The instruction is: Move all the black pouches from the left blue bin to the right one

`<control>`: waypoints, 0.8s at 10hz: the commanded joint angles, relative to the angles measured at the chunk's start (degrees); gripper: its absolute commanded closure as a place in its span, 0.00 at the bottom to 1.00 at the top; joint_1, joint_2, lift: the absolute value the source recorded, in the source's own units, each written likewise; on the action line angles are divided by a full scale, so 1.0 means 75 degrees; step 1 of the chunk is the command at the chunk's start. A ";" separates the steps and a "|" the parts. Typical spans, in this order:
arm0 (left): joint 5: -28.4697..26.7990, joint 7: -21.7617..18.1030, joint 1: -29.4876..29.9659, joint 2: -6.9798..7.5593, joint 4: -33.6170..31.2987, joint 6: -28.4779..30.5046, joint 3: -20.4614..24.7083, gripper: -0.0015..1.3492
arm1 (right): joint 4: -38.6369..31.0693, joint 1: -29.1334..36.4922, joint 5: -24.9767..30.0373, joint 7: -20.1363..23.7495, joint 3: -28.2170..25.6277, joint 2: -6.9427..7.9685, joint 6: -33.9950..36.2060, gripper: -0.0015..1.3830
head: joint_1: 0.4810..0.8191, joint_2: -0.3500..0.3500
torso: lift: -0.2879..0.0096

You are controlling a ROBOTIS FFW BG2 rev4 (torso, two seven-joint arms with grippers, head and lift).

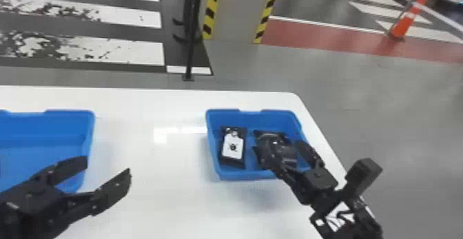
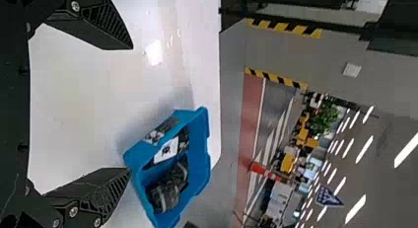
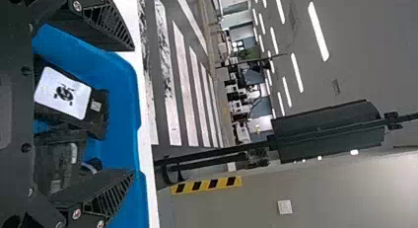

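Looks like this job's mostly done, going by the head camera. The right bin, around 5 o'clock, has one black pouch with a white label on its left side, plus a darker bundle of pouches on its right. The right claw is over that bundle at 4 o'clock, fingers apart; can't tell if they're touching it. The left bin, at 9 o'clock, runs out of frame, so any leftovers are anyone's guess. The left claw hangs open at 8 o'clock, by that bin's near right corner.

Both bins sit on a shiny white table. Beyond it: a striped pillar at 12, white floor stripes at 10, an orange cone at 2.
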 commanded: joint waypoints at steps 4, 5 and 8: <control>-0.0476 0.0001 0.1582 -0.0553 0.0142 -0.3770 0.1504 0.12 | -0.0948 0.1447 0.0605 -0.0238 0.0041 0.0528 -0.1191 0.10 | 0.63 0.29 | 0.50; -0.0293 0.0001 0.1882 -0.0589 0.0142 -0.4501 0.1671 0.12 | -0.1136 0.1653 0.0545 -0.0261 0.0163 0.0528 -0.1248 0.10 | 0.63 0.32 | 0.50; -0.0217 0.0317 0.2088 -0.0835 0.0142 -0.5851 0.1778 0.12 | -0.1323 0.1635 0.0407 -0.0284 0.0453 0.0528 -0.1454 0.10 | 0.63 0.41 | 0.50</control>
